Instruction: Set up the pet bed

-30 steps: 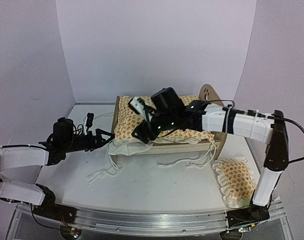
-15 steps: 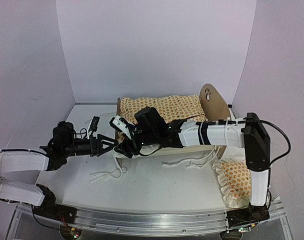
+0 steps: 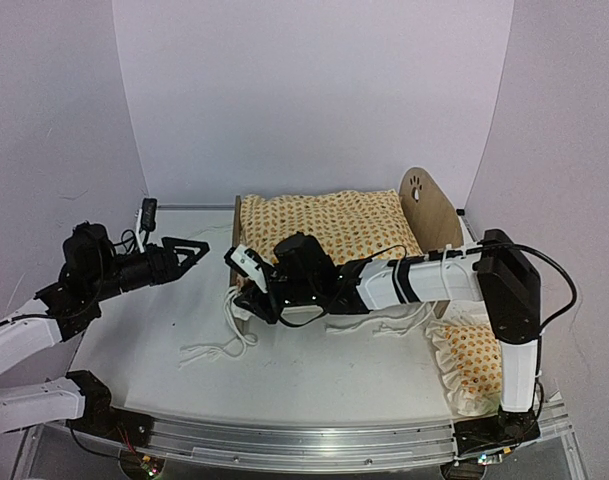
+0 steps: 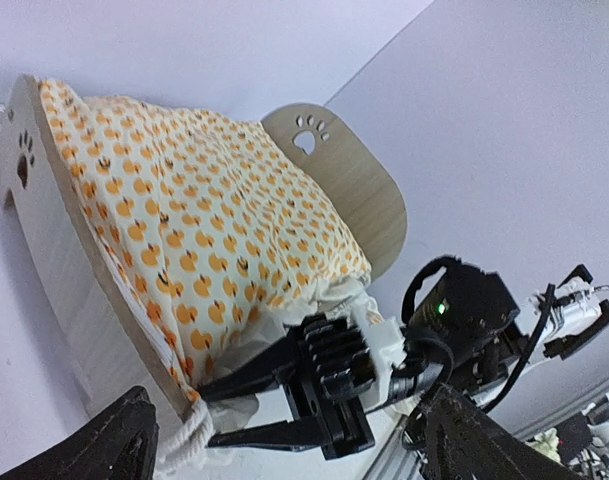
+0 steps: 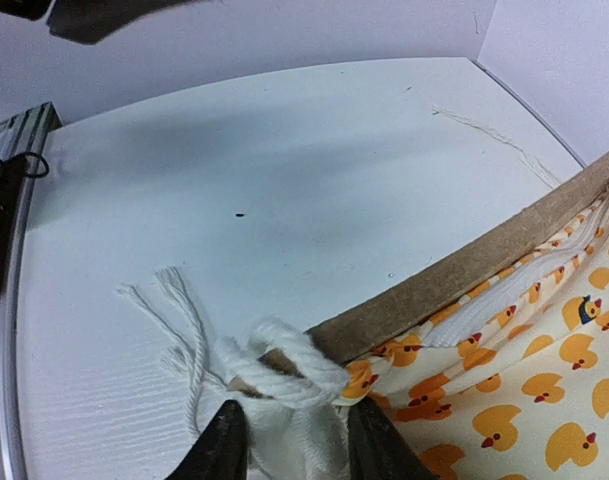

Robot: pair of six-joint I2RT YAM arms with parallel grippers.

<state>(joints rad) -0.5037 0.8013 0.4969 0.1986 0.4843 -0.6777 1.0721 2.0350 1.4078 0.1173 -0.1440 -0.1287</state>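
The white counter carries the pet bed, its light-wood frame topped by the duck-print quilt. The matching ruffled pillow lies on the counter just off the bed's near right corner. At the bed's near left corner the right end effector has its fingers drawn in on the quilt's white corner and knotted cord, seemingly pinching them, though the grip sits at the picture's edge. The left end effector hangs left of the bed, clear of it, spread wide and empty.

Left end effector raised away, quilt flattened
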